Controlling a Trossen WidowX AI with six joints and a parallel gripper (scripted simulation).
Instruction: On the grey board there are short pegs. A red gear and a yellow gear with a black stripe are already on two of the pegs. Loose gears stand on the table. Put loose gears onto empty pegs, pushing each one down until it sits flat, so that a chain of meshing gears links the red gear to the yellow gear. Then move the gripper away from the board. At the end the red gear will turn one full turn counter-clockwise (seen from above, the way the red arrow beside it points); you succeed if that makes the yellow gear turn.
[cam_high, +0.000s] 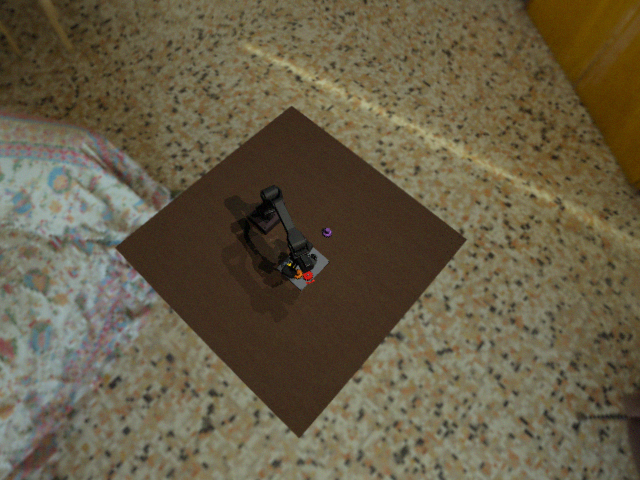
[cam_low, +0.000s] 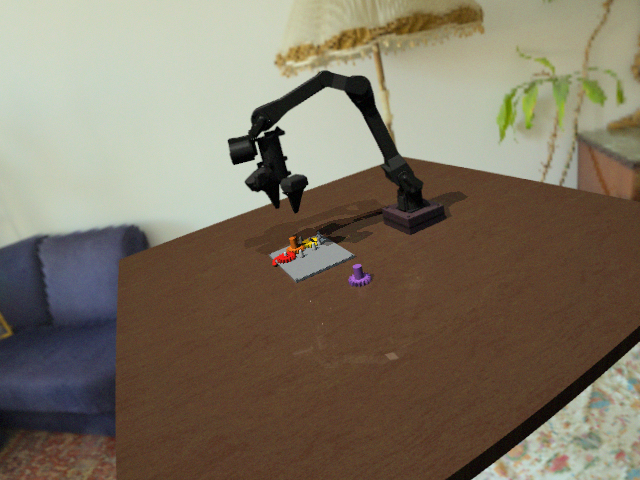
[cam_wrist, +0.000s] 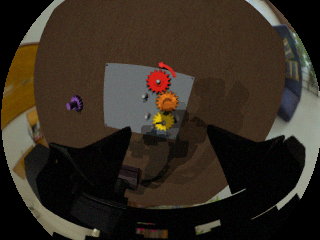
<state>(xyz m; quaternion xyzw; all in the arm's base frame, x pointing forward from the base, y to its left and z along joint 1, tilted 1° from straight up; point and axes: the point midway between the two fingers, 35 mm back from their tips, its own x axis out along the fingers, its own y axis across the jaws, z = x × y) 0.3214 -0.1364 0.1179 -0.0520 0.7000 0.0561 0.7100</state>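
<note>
The grey board (cam_high: 319, 263) (cam_low: 323, 266) (cam_wrist: 120, 100) lies on the table. On it sit the red gear (cam_high: 310, 275) (cam_low: 285, 257) (cam_wrist: 154, 86), the orange gear (cam_high: 298, 274) (cam_low: 293, 242) (cam_wrist: 167, 102) and the yellow gear with a black stripe (cam_low: 312, 241) (cam_wrist: 167, 120). The orange gear stands between the other two, and its teeth appear to meet both; it looks flat. A purple gear (cam_high: 327, 233) (cam_low: 358, 277) (cam_wrist: 76, 103) stands upright on the table beside the board. My gripper (cam_low: 286, 209) (cam_wrist: 170, 130) is open and empty, high above the board.
Empty pegs show on the board, one peg (cam_wrist: 144, 96) beside the red and orange gears and another peg (cam_wrist: 147, 116) beside the yellow gear. The red arrow (cam_wrist: 168, 68) lies beside the red gear. The arm's base (cam_low: 413, 217) stands behind the board on the brown table (cam_low: 248, 335).
</note>
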